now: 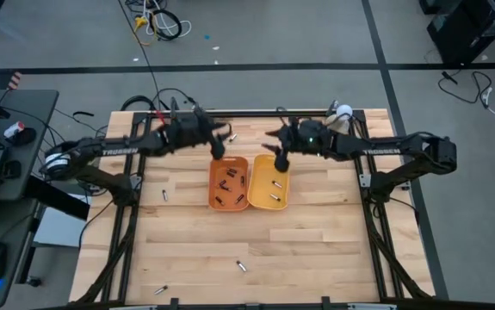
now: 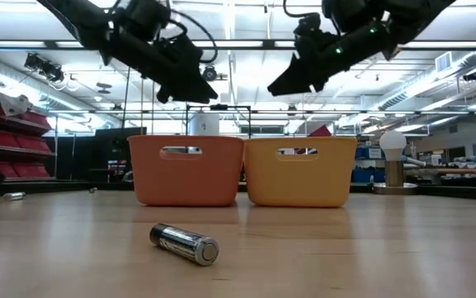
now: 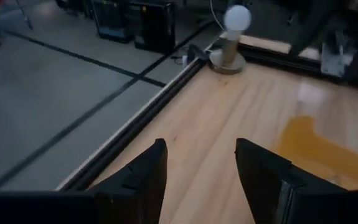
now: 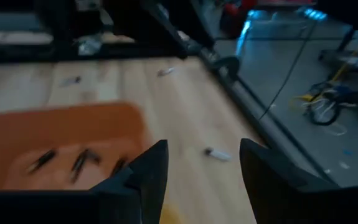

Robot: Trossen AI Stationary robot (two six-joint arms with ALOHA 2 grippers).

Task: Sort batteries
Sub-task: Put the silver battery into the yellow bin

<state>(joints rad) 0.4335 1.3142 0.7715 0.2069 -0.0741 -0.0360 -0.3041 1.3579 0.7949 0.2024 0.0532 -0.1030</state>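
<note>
Right gripper [image 1: 280, 161] open, empty, over the yellow tray [image 1: 269, 183] at the worktop's [image 1: 316, 250] back middle. Left gripper [image 1: 218, 148] open above the orange tray [image 1: 229, 182]. Batteries [image 1: 228, 181] sit in both trays; strays lie near the front edge, left edge, back edge. Risk: round cells roll off when nudged. Wood-plank surface, lit workshop behind.

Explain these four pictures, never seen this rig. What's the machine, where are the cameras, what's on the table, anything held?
Two dark robot arms work at a wooden table, sorting batteries. One camera looks straight down, one sits at table level, one rides on each wrist. The left gripper hangs above the orange plastic tray holding dark batteries; the right gripper hangs above the yellow plastic tray. Both are open, holding nothing. Loose silvery batteries lie scattered on the wood. A metal cup with a white ball stands in a corner.
</note>
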